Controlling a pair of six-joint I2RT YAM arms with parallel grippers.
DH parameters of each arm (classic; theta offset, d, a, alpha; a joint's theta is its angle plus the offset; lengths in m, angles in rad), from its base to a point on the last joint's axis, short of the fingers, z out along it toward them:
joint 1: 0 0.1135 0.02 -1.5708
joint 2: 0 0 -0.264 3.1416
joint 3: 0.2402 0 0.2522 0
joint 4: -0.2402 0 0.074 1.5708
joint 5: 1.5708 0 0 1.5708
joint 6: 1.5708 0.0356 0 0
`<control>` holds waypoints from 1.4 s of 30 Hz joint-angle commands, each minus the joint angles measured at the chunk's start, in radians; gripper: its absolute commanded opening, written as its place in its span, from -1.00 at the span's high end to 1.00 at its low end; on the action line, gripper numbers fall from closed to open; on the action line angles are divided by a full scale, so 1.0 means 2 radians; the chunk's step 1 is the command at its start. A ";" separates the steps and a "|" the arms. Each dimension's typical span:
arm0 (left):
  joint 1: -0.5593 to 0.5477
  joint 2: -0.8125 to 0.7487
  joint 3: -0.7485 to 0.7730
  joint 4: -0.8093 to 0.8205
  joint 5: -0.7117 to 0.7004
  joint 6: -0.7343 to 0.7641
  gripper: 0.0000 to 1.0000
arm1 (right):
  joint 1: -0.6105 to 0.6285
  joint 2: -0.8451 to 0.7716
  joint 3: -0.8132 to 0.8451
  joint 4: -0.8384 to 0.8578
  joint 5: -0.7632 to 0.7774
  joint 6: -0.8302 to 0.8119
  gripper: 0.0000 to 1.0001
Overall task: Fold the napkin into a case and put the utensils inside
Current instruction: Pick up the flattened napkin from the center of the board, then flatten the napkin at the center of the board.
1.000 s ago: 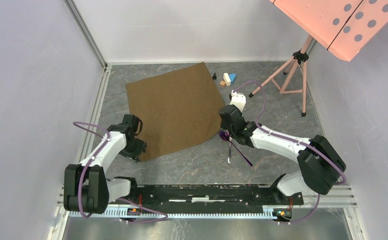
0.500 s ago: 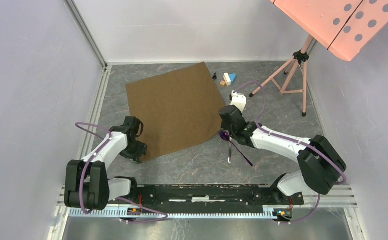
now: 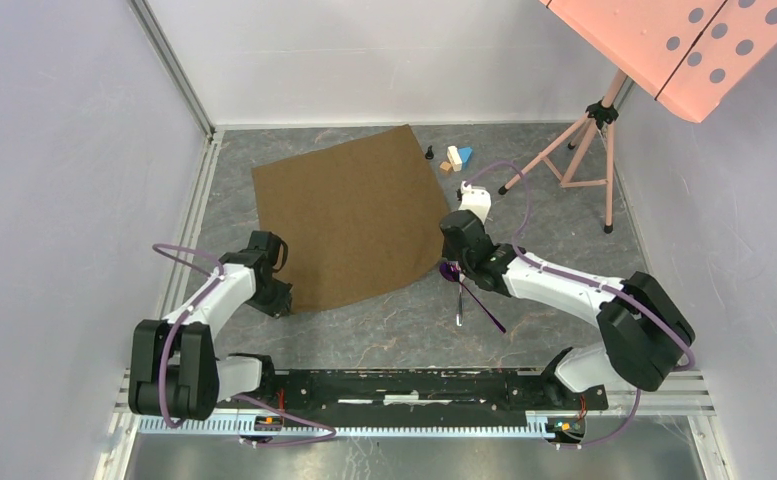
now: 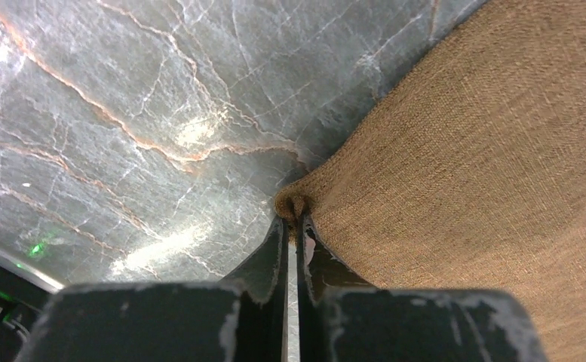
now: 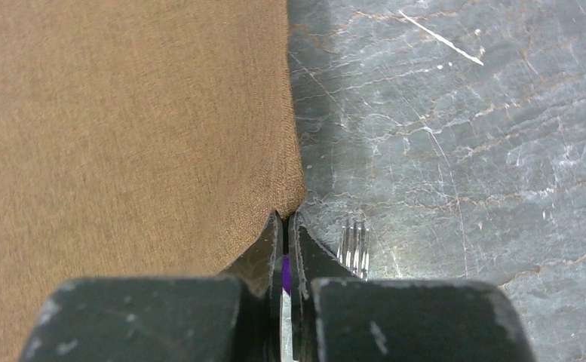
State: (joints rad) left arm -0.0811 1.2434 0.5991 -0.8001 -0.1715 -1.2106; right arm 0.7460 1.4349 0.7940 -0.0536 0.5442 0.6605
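The left hand (image 4: 293,225) has now been snapped shut, and the near-left corner of the napkin (image 3: 349,220) is pinched between its fingers, the arm bent low over the surface (image 3: 384,335). The right hand (image 5: 286,220) is closed tight at the near-right corner, cloth apparently caught. The napkin is spread unfolded, with spoon (image 3: 451,270) and fork (image 3: 459,305) just beside that hand.

- We found the napkin (image 3: 349,220) spread flat on the table (image 3: 384,345), toward the far middle.
- The left gripper (image 3: 284,303) sat at its near left corner, and the right gripper (image 3: 451,264) at its near right corner.
- The spoon (image 3: 484,309) and the fork (image 3: 458,310) lay together just near of that right corner.
- We saw the toy blocks (image 3: 454,158) off the napkin's far right corner, with the tripod (image 3: 574,150) to their right.
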 commanded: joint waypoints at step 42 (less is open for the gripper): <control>0.021 -0.060 0.314 0.250 -0.142 0.345 0.95 | 0.006 -0.035 0.071 0.286 -0.131 -0.147 1.00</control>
State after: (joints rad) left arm -0.0731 1.0172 1.2476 -0.4946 -0.4500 -0.5972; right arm 0.7959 1.2297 0.8574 0.4915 0.1955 0.4030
